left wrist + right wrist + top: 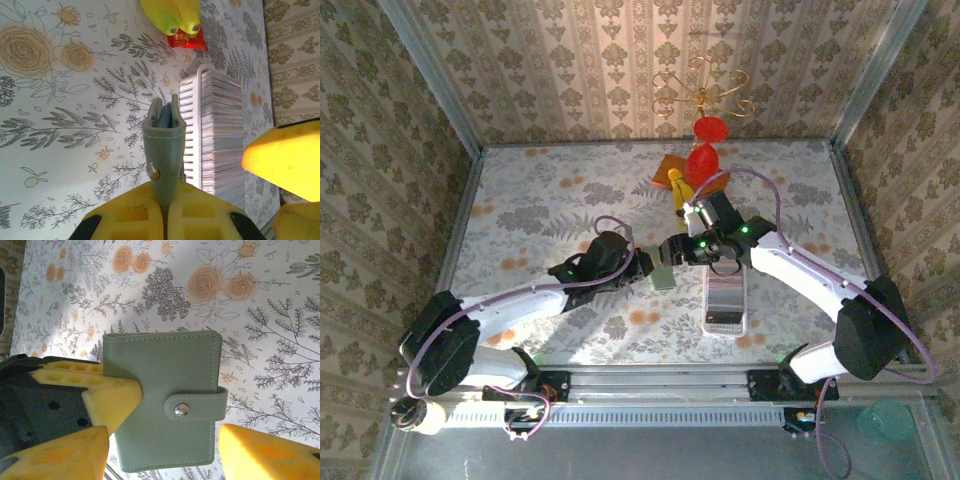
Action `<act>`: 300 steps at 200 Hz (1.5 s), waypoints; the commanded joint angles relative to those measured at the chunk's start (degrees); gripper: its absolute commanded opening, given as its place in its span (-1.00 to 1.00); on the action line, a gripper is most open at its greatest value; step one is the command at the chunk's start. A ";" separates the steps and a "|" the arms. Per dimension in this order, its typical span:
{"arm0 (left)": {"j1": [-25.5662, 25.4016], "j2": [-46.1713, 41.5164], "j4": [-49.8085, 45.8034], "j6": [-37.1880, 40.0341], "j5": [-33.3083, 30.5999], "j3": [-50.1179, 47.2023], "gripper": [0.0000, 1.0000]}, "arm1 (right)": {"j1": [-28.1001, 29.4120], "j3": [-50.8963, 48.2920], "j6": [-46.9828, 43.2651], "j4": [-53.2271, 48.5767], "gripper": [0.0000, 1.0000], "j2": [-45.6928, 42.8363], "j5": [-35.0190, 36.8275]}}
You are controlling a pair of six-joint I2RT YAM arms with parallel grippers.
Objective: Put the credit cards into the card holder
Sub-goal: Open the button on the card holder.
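Note:
The sage-green card holder (165, 390) hangs above the table with its snap strap (195, 409) fastened. My left gripper (165, 189) is shut on one edge of it, and its yellow fingers (102, 390) reach in from the left in the right wrist view. Edge-on, the card holder (164, 142) shows a bluish-grey edge inside its top. My right gripper (162, 460) is open, with a finger on each side of the holder's lower part and small gaps between. From above, both grippers (645, 268) (682, 250) meet at the card holder (663, 276). The credit cards (222, 130) (725, 296) stand as a striped row.
The long white tray (199, 80) (725, 326) holding the cards lies just right of the holder. A yellow-green toy (172, 15) and a red packet (187, 40) lie beyond it. Red and yellow toys (703, 160) stand at the back. Metal-framed walls (460, 230) enclose the table.

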 commanded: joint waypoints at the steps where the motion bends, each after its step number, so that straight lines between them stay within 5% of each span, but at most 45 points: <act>1: -0.29 0.40 1.73 -0.33 2.00 0.79 -1.00 | -0.77 1.51 0.95 -2.56 0.12 2.19 -1.06; 205: -2.63 -2.03 5.46 -3.36 -1.02 -1.97 -1.00 | 0.00 -2.54 0.18 -2.13 -0.11 4.27 -3.19; 272: -3.42 -1.78 6.84 -3.67 -0.58 -1.97 -1.00 | 0.49 -2.52 0.87 -4.38 -0.12 5.86 2.88; 300: -3.49 -2.11 6.34 -3.54 -0.72 -1.90 -1.00 | 1.21 -1.45 0.43 -7.13 -0.27 7.49 7.83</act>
